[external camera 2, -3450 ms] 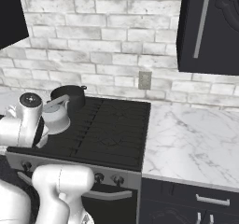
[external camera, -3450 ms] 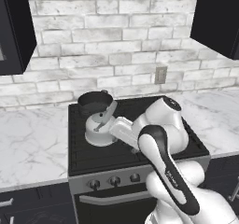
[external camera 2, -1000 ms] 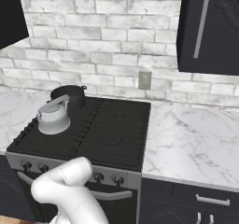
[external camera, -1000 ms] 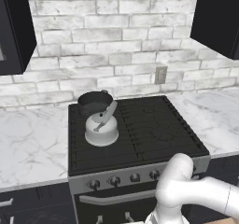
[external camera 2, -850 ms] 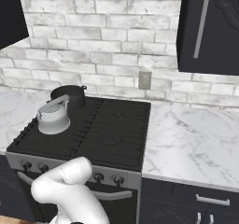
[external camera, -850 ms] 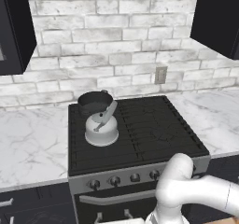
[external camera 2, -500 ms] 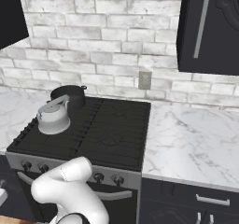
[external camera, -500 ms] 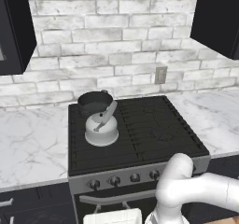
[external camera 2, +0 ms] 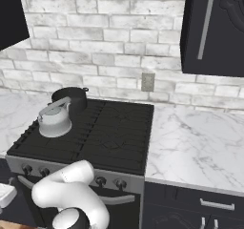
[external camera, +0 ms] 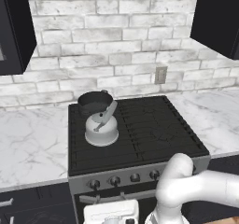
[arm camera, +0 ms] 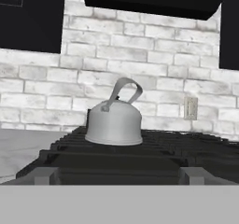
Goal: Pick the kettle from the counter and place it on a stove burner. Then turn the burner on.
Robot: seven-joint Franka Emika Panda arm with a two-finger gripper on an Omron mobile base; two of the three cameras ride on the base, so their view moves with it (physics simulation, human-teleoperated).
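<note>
Since half a second ago my arm has risen slightly, its white hand now low in front of the oven door. On the left, veined white marble counter (external camera: 32,143). Then the squat, shiny kettle (external camera: 101,130) on the front-left stove burner (external camera: 91,146), black grate bars beneath, a dark round pot (external camera: 93,102) just behind. Silver knob panel (external camera: 135,174) below. I think the jaws stand wide, gripping nothing.
</note>
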